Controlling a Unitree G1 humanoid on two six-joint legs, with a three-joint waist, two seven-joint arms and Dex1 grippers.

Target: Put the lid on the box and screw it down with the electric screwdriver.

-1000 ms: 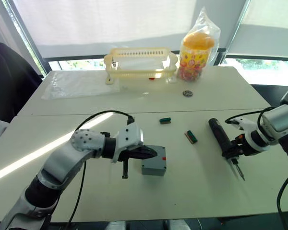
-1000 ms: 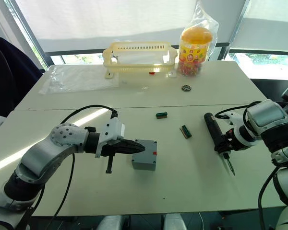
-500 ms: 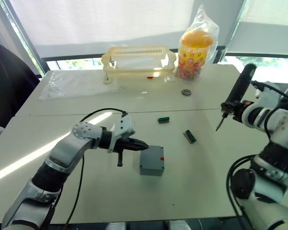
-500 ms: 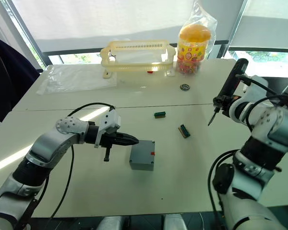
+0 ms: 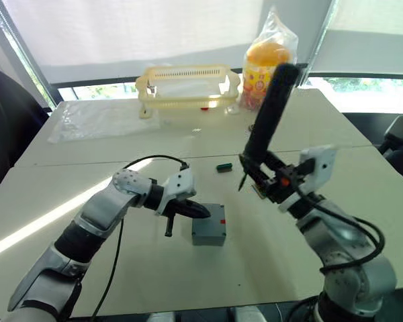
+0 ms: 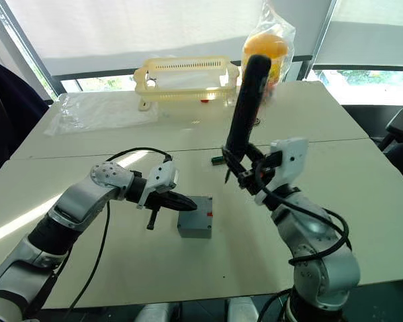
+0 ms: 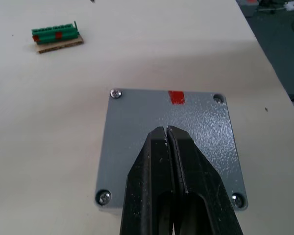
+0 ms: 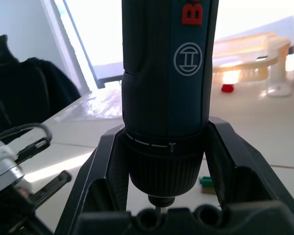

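Two eye views: the right gripper point(image 5: 277, 182) holds the electric screwdriver point(image 5: 265, 121) nearly upright in the air, bit down, above the table point(image 5: 336, 127) and off to the box's point(image 5: 209, 225) right. The left gripper point(image 5: 200, 212), fingers pressed together, has its tips over the middle of the box. A green connector point(image 5: 224, 167) lies beyond the box; a yellow basket point(image 5: 187, 86) and a snack jar point(image 5: 267, 64) stand at the far edge.
Left wrist view: the lid point(image 7: 137, 147) already sits on the box, a screw showing in each of its four corners, red mark at one edge; the closed fingertips point(image 7: 165, 134) lie over its middle. Whether they press on it I cannot tell. Another green connector point(image 7: 56, 38) lies well apart.
Right wrist view: both fingers point(image 8: 105, 171) clamp the screwdriver's collar, bit pointing down between them.
Risk, box: if the left tips only rest there, driving torque may spin or slide it.
Risk, bit: coming down tilted, it may miss a screw head and skid across the lid.
Risk, arms: the nearer corners sit close to the left fingers, so a collision looks possible.
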